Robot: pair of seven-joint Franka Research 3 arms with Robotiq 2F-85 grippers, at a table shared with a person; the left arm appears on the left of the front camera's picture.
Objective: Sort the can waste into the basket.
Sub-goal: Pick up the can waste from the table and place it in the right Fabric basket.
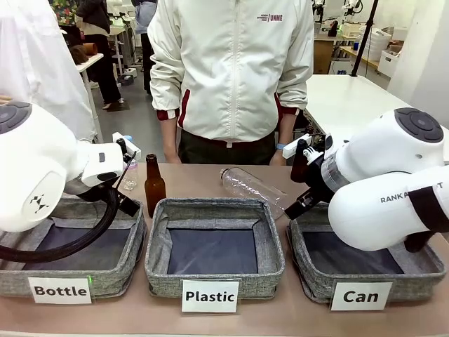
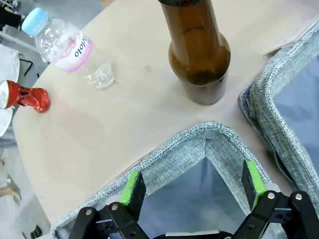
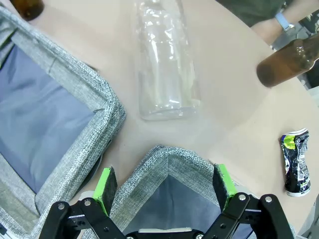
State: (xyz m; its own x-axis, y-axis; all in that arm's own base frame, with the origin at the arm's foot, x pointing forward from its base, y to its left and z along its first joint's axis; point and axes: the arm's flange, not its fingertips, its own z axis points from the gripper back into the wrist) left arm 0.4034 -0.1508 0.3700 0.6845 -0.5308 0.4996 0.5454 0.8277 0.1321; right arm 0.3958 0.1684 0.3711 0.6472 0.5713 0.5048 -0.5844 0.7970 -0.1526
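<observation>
Both tools are released, with nothing between the pads. The left tool (image 2: 193, 184) hangs over a corner of the Bottle basket (image 1: 70, 277). The right tool (image 3: 164, 182) hangs over a corner of the Can basket (image 1: 313, 277). What shows of the Can basket holds nothing, so I read 0 of 2 cans sorted.

Cans:
- The red can (image 2: 25, 95) is at the left edge of the left wrist frame, standing close to the rim of the tabletop (image 2: 99, 134).
- The black can (image 3: 295, 164) is at the right edge of the right wrist frame, flat on the tabletop, apart from the Can basket.

Risks:
- A glancing touch could push the red can off the edge.
- The red can seems to be at the opposite end from the Can basket. A slip on that long carry would drop it into the Bottle or Plastic basket (image 1: 214, 277), a mis-sort.
- Crushed metal is uneven and slick, so pads seated on a dent could let the can twist out.
- An upright brown bottle (image 2: 199, 55) stands just beside the Bottle basket corner, where an arm sweep could tip it. A 2nd brown bottle (image 3: 286, 64) near the black can poses the same risk.
- The clear bottle (image 3: 164, 64) lies on its side and could roll if nudged.
- A person (image 1: 231, 70) stands at the far edge with a wrist near the 2nd bottle.

Surface: smooth, matte beige tabletop. Room: busy lab, with white benches and other people behind.
</observation>
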